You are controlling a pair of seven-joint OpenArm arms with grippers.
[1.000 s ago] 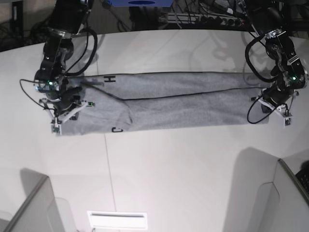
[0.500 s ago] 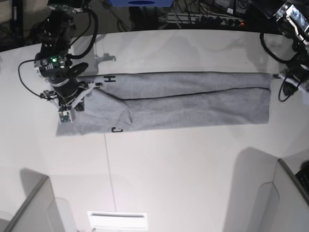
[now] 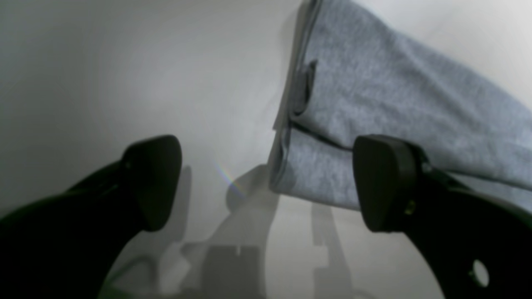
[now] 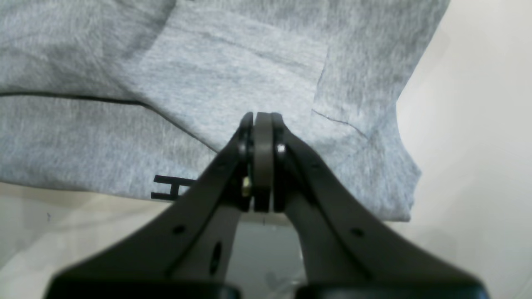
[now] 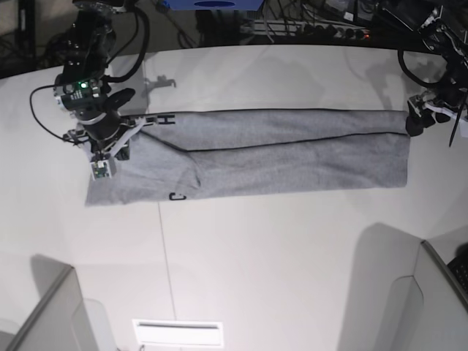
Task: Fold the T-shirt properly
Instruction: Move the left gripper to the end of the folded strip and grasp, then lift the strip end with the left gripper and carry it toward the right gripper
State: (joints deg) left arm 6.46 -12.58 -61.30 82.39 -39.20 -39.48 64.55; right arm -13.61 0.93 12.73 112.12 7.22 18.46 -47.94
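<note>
Overhead, right gripper [image 4: 262, 124] pressed closed above T-shirt [image 5: 292, 150]; left gripper [image 3: 266, 182] spread wide.

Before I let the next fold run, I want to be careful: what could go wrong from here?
The left tool is open beside the T-shirt's end, holding nothing, so a lift from the other end could drag the cloth unevenly. The right tool is shut over the cloth; whether it pinches any layer is unclear, and a miss would likely leave the end with the lettering flat.
</note>
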